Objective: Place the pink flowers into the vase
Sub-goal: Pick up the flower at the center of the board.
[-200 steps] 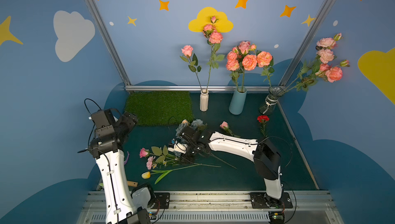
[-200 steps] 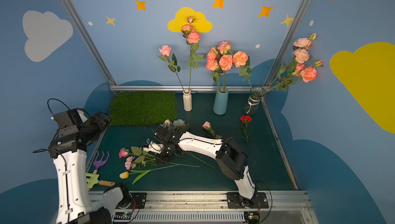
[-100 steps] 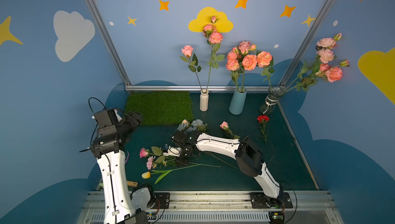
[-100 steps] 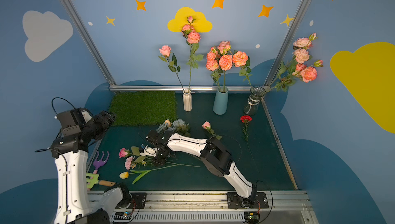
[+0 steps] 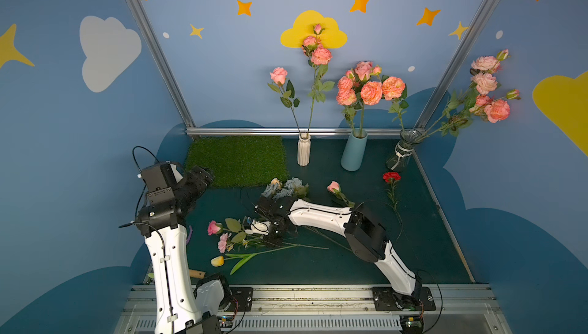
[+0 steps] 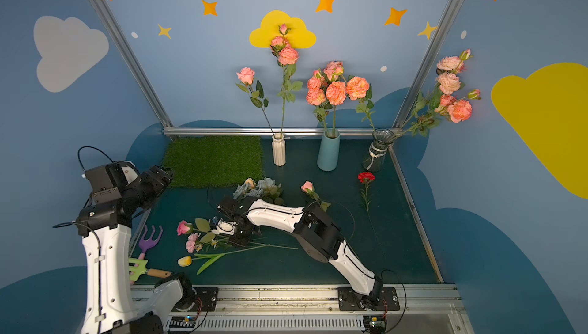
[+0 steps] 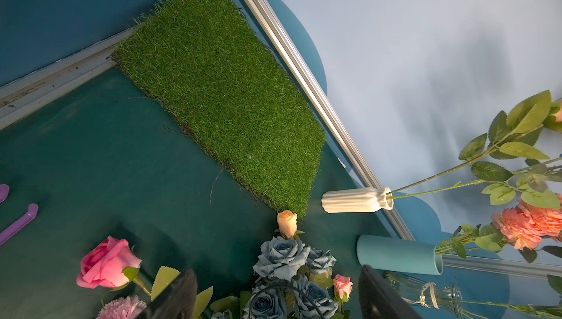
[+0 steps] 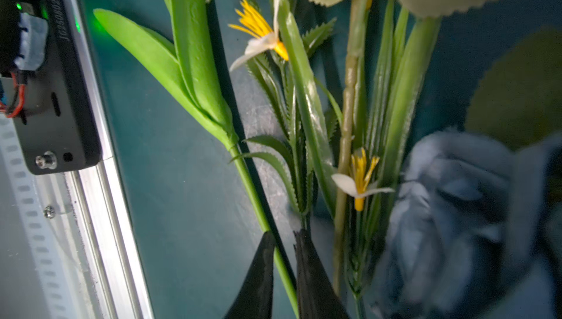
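Right gripper point(image 8: 283, 235) is over the tulip stem point(image 8: 247, 180), not the pink rose point(image 5: 213, 227) lying alongside, probably a misaim; left gripper point(image 7: 277, 270) hangs spread, empty, leaving room.

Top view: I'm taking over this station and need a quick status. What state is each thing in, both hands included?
White vase: upright, two pink flowers inside.
Blue vase: upright, pink bunch inside.
Glass vase: upright, pink spray leaning out.
Pink rose: lying flat, untouched.
Red flower: lying flat.
Yellow tulip: lying flat.
Left hand: open, empty, raised.
Right hand: nearly shut over a thin green stem; not gripping it.
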Controlling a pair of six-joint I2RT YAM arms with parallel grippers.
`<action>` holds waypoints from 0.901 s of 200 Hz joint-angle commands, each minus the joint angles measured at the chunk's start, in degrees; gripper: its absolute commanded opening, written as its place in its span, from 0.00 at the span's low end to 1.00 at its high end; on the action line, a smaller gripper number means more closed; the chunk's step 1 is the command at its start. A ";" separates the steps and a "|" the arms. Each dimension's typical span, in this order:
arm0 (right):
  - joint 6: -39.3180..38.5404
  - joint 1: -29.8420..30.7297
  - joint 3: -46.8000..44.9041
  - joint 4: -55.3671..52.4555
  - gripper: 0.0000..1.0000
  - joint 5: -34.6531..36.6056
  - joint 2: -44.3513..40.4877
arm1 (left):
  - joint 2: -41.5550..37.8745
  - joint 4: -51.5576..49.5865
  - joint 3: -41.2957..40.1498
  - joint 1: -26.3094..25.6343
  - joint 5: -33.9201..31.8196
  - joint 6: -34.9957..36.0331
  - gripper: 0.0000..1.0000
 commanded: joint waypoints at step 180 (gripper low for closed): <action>-0.29 4.72 -5.88 4.87 0.00 15.43 0.57 | -0.91 1.40 0.57 0.36 1.35 -0.30 0.83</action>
